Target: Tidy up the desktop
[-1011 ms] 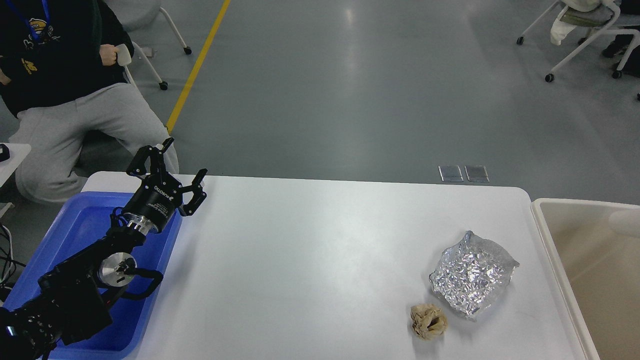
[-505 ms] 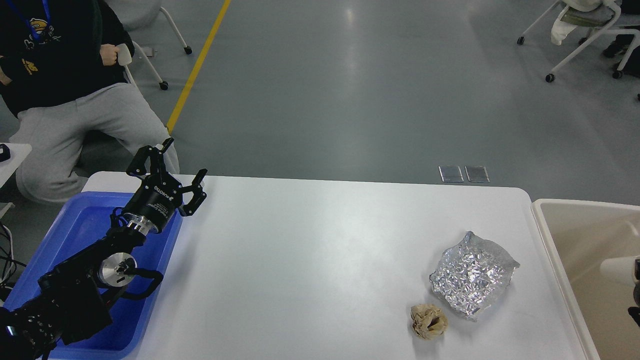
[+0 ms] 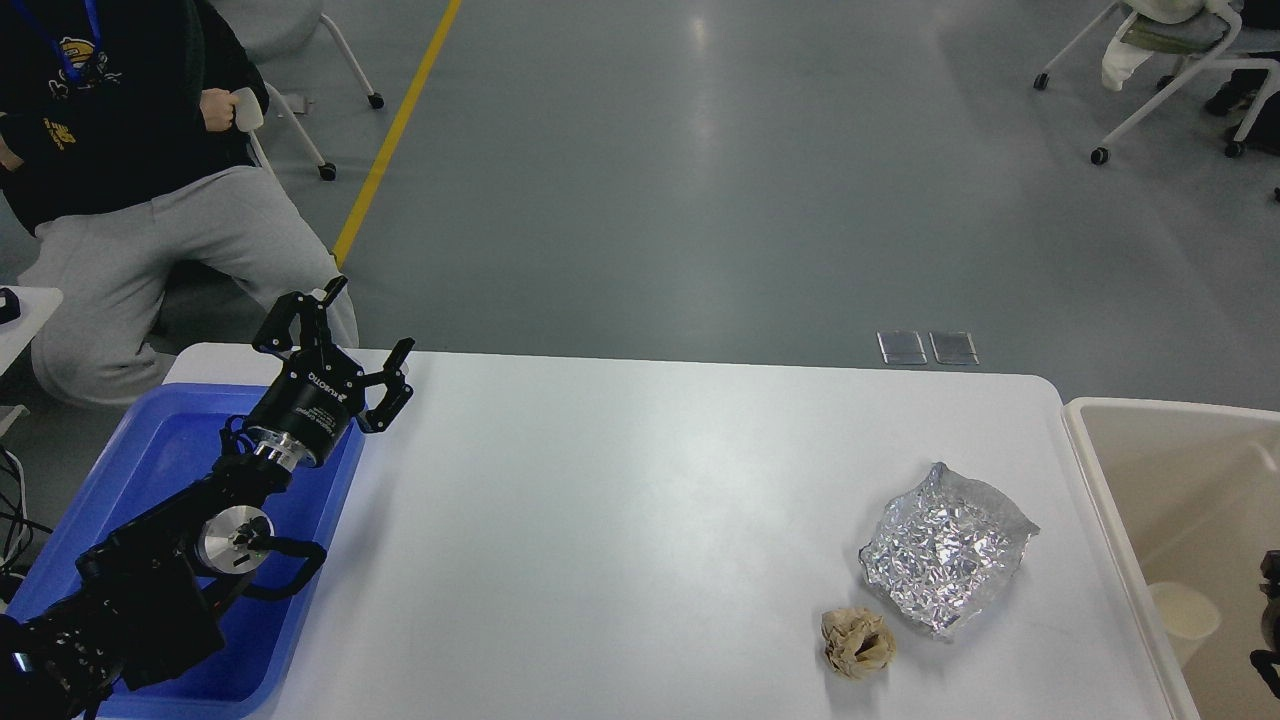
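The white desktop (image 3: 620, 520) fills the middle of the head view. A crumpled sheet of silver foil (image 3: 945, 548) lies at its right, and a crumpled brown paper ball (image 3: 857, 643) lies just in front of it. My left gripper (image 3: 368, 318) is open and empty, raised over the far left corner above the blue tray's edge. Only dark bits of my right gripper (image 3: 1268, 610) show at the right edge over the beige bin; its fingers cannot be told apart. A white paper cup (image 3: 1185, 610) lies inside the bin.
A blue plastic tray (image 3: 160, 460) sits at the table's left under my left arm. The beige bin (image 3: 1110, 500) stands against the table's right edge. A seated person (image 3: 130, 200) is beyond the far left corner. Office chairs (image 3: 1170, 70) stand far right.
The white cup has dropped from near the bin's top down to the bin's bottom. My right gripper has come into view at the right edge. My left arm has not moved.
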You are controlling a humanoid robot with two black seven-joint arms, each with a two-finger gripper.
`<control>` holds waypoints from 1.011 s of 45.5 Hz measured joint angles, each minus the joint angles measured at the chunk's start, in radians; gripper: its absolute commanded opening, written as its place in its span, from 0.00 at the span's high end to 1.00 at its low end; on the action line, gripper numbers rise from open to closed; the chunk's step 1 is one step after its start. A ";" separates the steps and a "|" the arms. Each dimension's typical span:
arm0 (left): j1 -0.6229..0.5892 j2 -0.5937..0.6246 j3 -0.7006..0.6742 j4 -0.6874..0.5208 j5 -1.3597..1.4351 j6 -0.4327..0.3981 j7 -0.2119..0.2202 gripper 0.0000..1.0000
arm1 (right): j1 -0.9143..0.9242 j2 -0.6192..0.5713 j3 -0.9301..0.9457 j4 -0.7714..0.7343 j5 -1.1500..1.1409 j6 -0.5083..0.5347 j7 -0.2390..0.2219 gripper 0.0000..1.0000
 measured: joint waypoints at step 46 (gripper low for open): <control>0.000 0.000 0.000 0.000 0.000 0.000 0.000 0.00 | 0.225 -0.028 0.268 0.243 0.002 0.002 -0.002 0.01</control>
